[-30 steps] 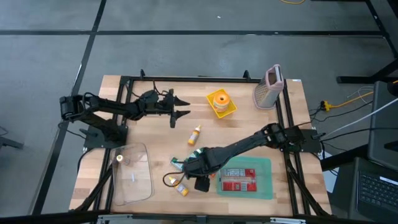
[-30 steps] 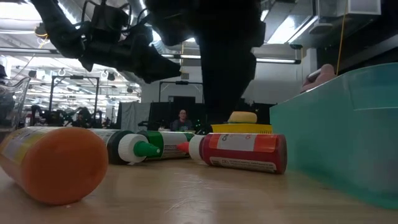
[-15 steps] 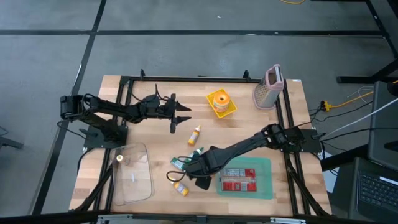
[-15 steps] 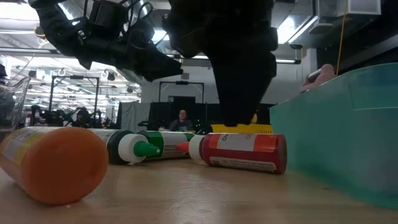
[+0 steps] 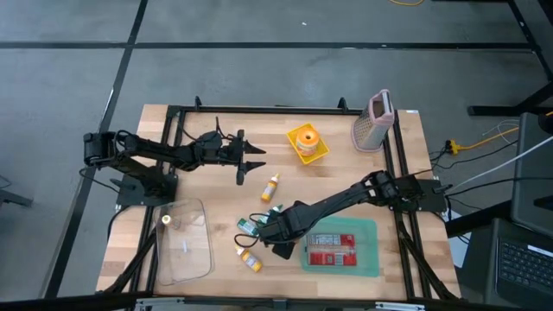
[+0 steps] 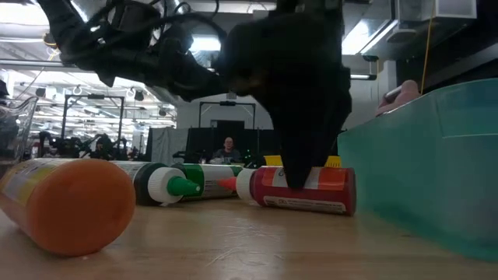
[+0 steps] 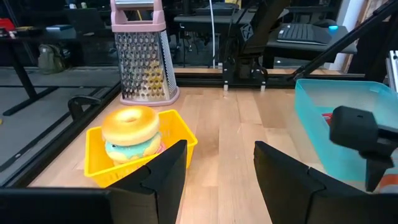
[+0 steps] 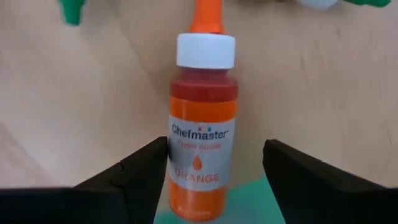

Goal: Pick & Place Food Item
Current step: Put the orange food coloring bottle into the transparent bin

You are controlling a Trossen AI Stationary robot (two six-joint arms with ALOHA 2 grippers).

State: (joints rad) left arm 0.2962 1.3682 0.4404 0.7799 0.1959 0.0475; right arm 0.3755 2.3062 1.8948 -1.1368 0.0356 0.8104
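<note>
An orange food-colouring bottle (image 8: 202, 93) with a white cap lies on its side on the wooden table; in the low view it (image 6: 327, 190) lies beside the teal tray. My right gripper (image 8: 216, 142) points down over it, open, with one finger on each side of the bottle's body; whether a finger touches it I cannot tell. In the high view this gripper (image 5: 268, 235) covers the bottle. My left gripper (image 5: 252, 161) hangs open and level over the far left of the table, facing a donut (image 7: 130, 127) in a yellow basket (image 7: 96, 155).
Green-capped bottles (image 6: 167, 185) lie just left of the orange one, another orange bottle (image 5: 249, 259) nearer the front edge, a yellow one (image 5: 271, 186) mid-table. A teal tray (image 5: 367, 259) sits right of my right gripper, a clear container (image 5: 186, 246) at front left, a grater (image 5: 373, 121) at far right.
My right gripper has sunk toward the table and rolled about its own axis; its fingers now reach down around the orange bottle, which has stayed where it lay.
</note>
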